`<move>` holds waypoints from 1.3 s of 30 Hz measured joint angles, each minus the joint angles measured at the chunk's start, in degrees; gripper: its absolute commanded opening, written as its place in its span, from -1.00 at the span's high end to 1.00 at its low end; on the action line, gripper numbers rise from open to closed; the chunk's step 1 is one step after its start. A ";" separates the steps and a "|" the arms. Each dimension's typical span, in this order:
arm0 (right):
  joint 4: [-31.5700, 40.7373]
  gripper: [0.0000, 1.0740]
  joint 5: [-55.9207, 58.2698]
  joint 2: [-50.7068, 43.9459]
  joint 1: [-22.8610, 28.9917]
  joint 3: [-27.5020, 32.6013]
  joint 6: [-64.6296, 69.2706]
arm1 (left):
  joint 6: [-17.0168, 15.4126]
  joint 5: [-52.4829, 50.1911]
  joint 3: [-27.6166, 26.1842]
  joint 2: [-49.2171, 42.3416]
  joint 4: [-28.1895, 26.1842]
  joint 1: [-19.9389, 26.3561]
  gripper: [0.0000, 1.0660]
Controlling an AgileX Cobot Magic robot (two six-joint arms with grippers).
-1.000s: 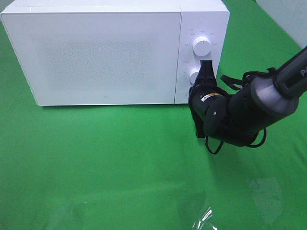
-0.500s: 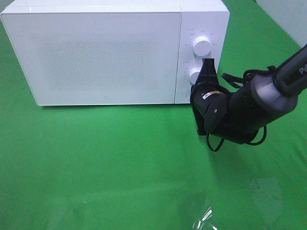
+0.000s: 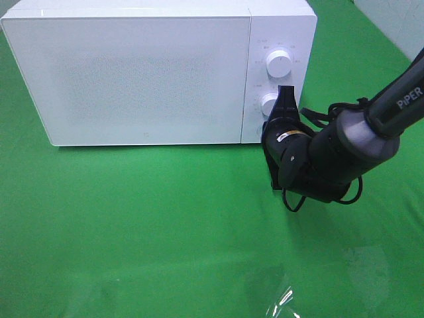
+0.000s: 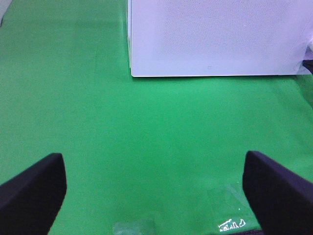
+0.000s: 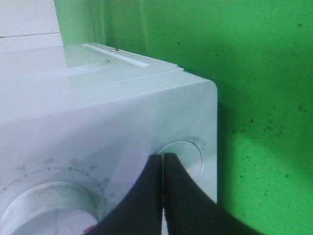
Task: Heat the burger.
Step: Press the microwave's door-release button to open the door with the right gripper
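Green cloth (image 3: 165, 218) spreads wide before the microwave (image 3: 132, 73); right claw (image 3: 286, 91), pressed together, sits by its dials (image 3: 277, 63), left claw (image 4: 152, 159) spread.

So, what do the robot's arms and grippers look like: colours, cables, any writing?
The right arm is black all over, with no readable letters. Black cables loop beside its wrist, which carries a small yellowish label. The right gripper has slim black tapering fingers. The left gripper and its arm are out of view.

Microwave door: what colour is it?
White, with a faint speckled patch in the middle. The microwave door shows best in the exterior high view.
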 measured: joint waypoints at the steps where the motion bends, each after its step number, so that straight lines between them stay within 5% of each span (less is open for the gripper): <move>1: 0.06 1.00 0.00 0.00 0.00 0.00 0.00 | 0.00 0.00 0.00 0.00 0.00 0.00 -0.68; 39: 1.72 1.00 -2.58 5.04 0.46 -4.35 0.17 | 0.00 0.00 0.00 0.00 0.00 0.00 -0.68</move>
